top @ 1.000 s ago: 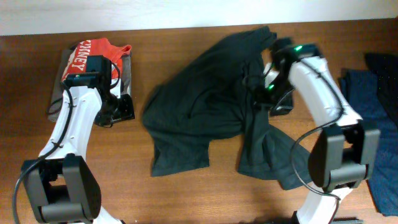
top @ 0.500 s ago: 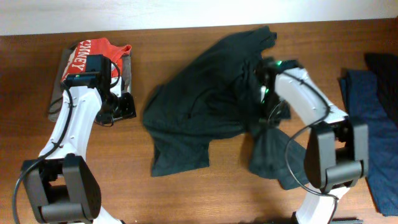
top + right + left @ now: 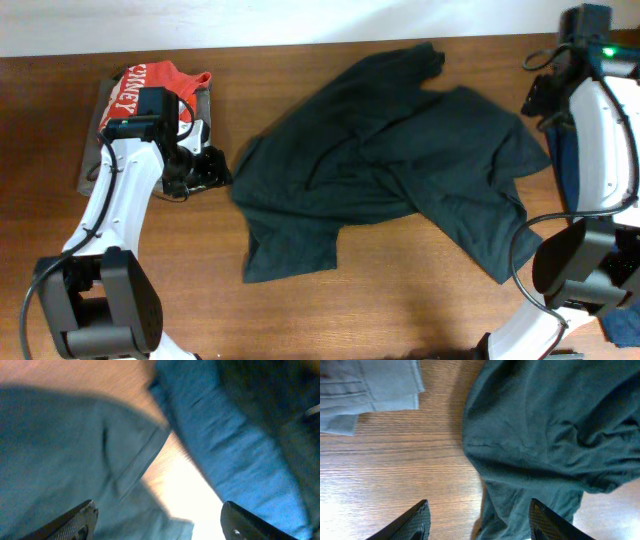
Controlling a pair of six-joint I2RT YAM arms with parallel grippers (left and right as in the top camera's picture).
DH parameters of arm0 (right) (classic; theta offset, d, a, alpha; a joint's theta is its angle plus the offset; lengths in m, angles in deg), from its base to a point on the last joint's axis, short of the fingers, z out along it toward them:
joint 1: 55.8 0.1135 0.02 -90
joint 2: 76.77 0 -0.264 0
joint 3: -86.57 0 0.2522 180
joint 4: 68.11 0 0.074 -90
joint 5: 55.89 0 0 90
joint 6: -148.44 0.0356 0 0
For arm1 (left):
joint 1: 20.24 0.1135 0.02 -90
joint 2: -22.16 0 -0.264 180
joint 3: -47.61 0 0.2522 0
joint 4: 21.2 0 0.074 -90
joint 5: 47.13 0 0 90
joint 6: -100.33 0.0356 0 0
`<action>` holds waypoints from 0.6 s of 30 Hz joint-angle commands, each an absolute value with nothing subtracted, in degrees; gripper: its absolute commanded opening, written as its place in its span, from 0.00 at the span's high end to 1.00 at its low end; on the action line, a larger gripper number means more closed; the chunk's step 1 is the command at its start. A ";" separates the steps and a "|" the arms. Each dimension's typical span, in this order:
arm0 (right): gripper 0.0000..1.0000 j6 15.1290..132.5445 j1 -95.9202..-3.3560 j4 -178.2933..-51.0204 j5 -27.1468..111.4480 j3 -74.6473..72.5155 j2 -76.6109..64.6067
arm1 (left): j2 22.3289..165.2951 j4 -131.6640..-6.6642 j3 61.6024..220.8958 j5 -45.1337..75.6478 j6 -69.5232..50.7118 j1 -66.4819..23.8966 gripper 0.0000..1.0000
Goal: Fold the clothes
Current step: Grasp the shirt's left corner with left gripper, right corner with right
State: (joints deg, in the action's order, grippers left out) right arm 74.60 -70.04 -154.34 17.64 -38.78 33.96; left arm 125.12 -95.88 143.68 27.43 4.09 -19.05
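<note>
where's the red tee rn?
Overhead view: red tee lies on a grey stack, far left of the table, beside the left arm, apart from the dark T-shirt.

In the right wrist view, blur smeared everything: we made out the dark T-shirt (image 3: 60, 450) and a blue garment (image 3: 235, 445) only as soft shapes, and the bottom edge cut off the right fingers (image 3: 80, 517). From overhead, the right arm (image 3: 600, 140) hid most of the blue garment, and the left arm (image 3: 125, 190) covered part of the red tee (image 3: 150, 78), leaving its lettering incomplete. The left wrist view cropped the T-shirt at its top and right edges.
</note>
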 commanded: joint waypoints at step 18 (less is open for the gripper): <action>0.16 69.36 -65.17 -167.17 41.22 -33.36 33.09 | 124.47 -85.09 121.42 28.87 6.08 -33.17 0.55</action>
